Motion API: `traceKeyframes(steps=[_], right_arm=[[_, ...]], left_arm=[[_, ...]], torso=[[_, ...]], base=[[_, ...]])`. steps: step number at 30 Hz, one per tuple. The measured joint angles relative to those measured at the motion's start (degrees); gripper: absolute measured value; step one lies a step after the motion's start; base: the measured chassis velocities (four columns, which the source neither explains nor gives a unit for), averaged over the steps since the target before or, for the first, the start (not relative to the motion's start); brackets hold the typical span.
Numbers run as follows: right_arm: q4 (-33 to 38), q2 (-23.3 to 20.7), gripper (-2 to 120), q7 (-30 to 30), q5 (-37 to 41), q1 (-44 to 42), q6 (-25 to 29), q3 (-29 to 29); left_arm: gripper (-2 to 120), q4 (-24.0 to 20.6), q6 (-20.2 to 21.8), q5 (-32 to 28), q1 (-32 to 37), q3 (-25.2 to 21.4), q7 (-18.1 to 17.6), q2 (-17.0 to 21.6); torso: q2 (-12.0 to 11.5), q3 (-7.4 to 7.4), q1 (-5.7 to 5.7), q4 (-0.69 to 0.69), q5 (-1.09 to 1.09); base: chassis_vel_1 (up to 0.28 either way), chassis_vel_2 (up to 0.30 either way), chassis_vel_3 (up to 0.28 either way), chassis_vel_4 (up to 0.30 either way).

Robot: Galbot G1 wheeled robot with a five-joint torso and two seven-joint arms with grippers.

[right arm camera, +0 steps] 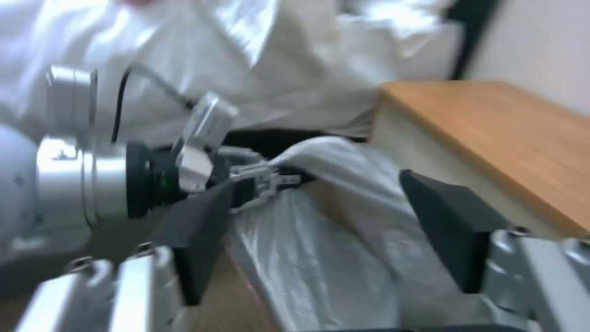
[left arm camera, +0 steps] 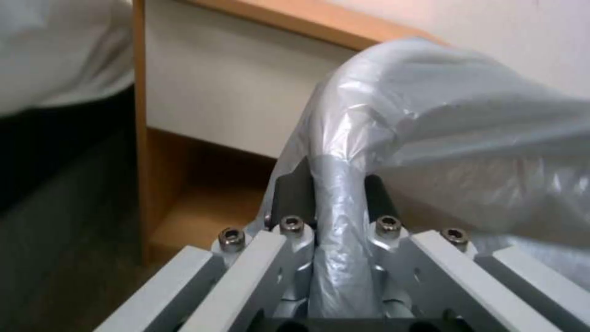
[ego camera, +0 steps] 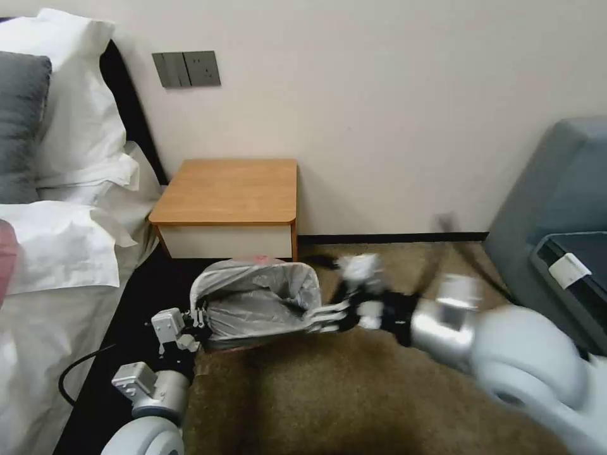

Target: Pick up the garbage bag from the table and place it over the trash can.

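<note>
Beside the table (ego camera: 227,189), the left gripper (ego camera: 201,319) clamps the garbage bag (ego camera: 259,297); the right gripper (ego camera: 319,316), fingers spread, reaches in low.

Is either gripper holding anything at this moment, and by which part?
The left gripper is shut on the garbage bag, pinching a bunched fold at the trash can's rim. The right gripper is open beside the bag, holding nothing.

Plain cream wall (ego camera: 392,107) w/ grey switch/socket plate (ego camera: 186,69) upper left. Dark skirting (ego camera: 392,238) along wall base. Brown carpet (ego camera: 354,392) on floor. Bed (ego camera: 44,328) at left: white sheets, white pillows (ego camera: 76,120) + one grey pillow (ego camera: 22,126), black headboard (ego camera: 129,107). Grey-blue armchair (ego camera: 556,189) at right.
</note>
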Motion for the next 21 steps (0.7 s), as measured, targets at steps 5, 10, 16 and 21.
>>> traceKeyframes(steps=[5,10,16,21], right_arm=[[-8.1,7.3,55,-2.0,-4.8,13.4,-5.1,-12.6],[-16.6,14.4,34,-6.7,-10.8,21.4,-9.6,-19.1],[-22.9,19.5,13,-8.8,-13.3,23.9,-11.7,-22.0],[-26.1,21.2,0,-7.3,-13.3,23.8,-11.5,-23.1]], left_arm=[[5,-0.9,0.5,1.9,0.3,-0.2,0.5,-0.1],[5,-1.7,2.8,3.3,0.3,-0.8,1.5,-0.1],[5,-2.9,3.2,2.7,0.2,-1.4,1.0,-0.1],[5,-3.6,3.2,0.9,0.3,-1.8,0.7,-0.2]], torso=[[0.0,0.00,0.00,-0.01,-0.01],[0.0,0.00,0.00,-0.02,-0.02],[0.0,-0.01,0.00,-0.02,-0.01],[0.0,-0.01,0.00,-0.03,-0.01]], base=[[0.000,0.000,0.000,0.000],[0.000,0.000,0.000,0.000],[0.000,0.000,0.000,0.000],[0.000,0.000,0.000,0.000]])
